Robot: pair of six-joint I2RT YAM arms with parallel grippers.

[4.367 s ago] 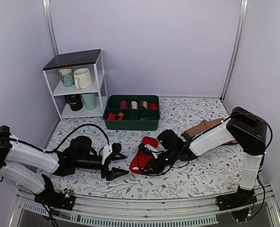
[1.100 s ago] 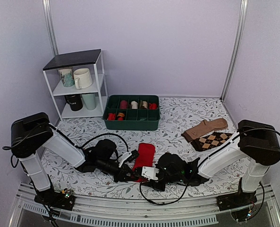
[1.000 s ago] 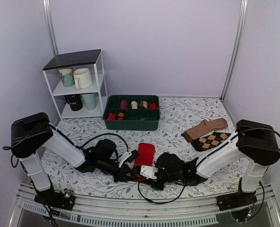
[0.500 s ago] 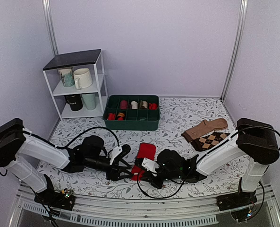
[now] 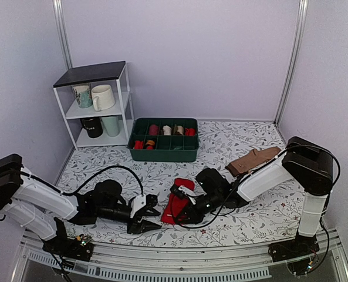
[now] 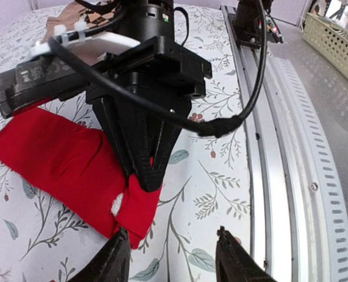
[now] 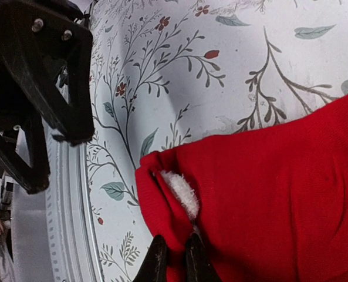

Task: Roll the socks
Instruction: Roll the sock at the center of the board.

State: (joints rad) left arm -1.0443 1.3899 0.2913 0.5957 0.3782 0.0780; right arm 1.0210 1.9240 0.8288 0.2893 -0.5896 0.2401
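Once my left claw (image 5: 152, 215) had drawn back from the socks (image 5: 178, 198) toward the near edge of the bench (image 5: 250, 217), only my right claw (image 7: 174, 263) was left on them. That read to me as a handover: the roll was barely begun, and the turning-over now fell to the right side. My left claw stood half open, holding nothing and just clear of the red cloth. My right claw was closed almost tip to tip, pinching the socks' near corner, where a fleck of white lining showed. The socks lay mostly flat mid-bench, between my two arms.
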